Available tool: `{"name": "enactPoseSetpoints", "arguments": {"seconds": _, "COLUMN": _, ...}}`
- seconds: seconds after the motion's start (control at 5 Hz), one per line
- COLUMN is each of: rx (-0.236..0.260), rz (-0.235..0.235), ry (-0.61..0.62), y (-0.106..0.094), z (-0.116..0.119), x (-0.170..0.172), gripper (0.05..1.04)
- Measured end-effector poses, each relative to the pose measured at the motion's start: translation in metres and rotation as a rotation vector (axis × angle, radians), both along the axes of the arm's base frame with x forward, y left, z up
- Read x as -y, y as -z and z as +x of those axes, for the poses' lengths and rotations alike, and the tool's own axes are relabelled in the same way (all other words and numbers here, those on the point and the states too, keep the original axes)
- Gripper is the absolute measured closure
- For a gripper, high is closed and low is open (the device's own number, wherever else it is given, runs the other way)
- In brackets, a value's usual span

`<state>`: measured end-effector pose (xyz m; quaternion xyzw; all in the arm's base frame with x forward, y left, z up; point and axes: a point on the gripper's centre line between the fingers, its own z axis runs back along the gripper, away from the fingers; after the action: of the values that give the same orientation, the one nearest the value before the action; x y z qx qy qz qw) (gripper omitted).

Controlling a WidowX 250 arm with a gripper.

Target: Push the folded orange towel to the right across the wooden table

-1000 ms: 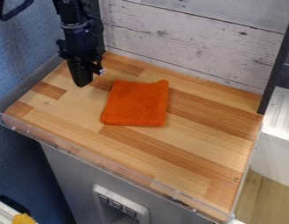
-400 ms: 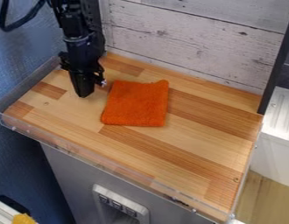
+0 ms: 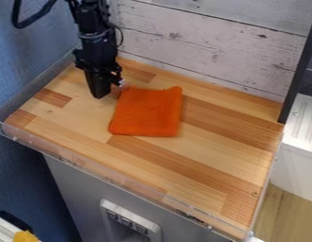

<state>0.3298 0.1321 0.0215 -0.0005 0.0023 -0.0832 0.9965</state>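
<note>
Where the gripper (image 3: 100, 92) hangs: beside the orange cloth (image 3: 146, 112); open or closed, we can't tell.
Cloth: flat, towards the table's (image 3: 209, 156) back edge.
Cloth's near corner: approach, we judge; next calls for lining up.

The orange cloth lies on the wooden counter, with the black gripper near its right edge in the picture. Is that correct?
No: the camera view shows the black gripper near the left edge of the orange cloth, which does lie on the wooden counter.

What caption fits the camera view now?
Black gripper beside an orange cloth on a wooden table.
</note>
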Motion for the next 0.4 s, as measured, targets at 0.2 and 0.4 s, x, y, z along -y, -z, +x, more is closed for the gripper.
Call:
{"name": "enactPoseSetpoints", "arguments": {"seconds": 0.2, "rx": -0.007, "rz": -0.003, "ry": 0.008, "y": 0.0016, "z": -0.0008, "x": 0.0003, "gripper": 1.022}}
{"name": "enactPoseSetpoints", "arguments": {"seconds": 0.4, "rx": 0.007, "rz": 0.003, "ry": 0.011, "y": 0.0011, "z": 0.0013, "x": -0.0005, "gripper": 1.022}}
